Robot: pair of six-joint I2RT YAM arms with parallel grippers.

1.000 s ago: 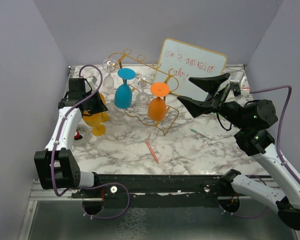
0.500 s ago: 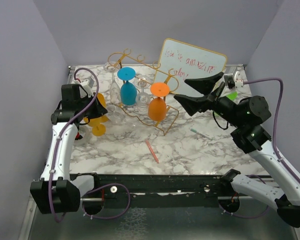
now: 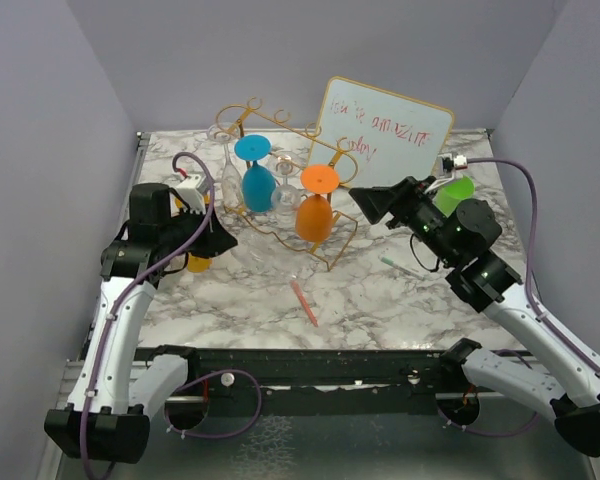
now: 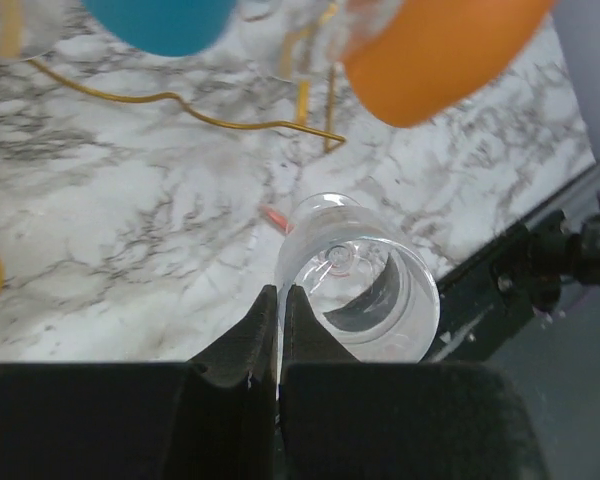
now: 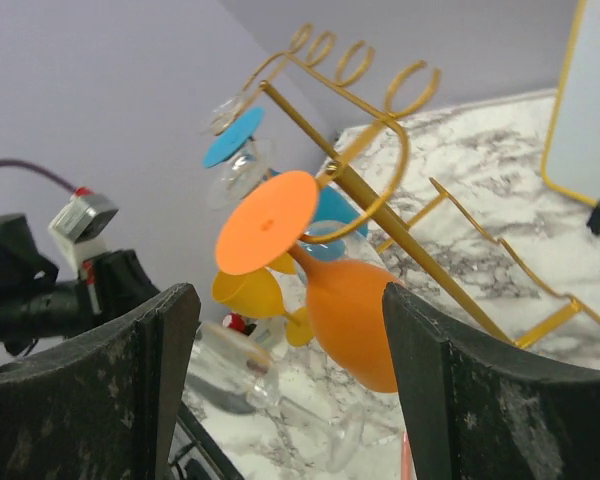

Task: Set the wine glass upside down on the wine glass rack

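The wine glass rack [image 5: 310, 130] is thin gold wire with a shiny metallic finish. The clear wine glass [image 4: 355, 285] looks smooth and transparent, and the orange glass [image 5: 350, 320] is opaque and glossy. The table [image 3: 380, 300] is marble-patterned with a slight sheen.

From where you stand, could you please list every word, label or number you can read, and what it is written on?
"you're amazing": red handwriting, as best it reads, top line of the framed whiteboard.
Second handwritten line on the same board: too blurred to read.
Nothing else in view carries legible text.
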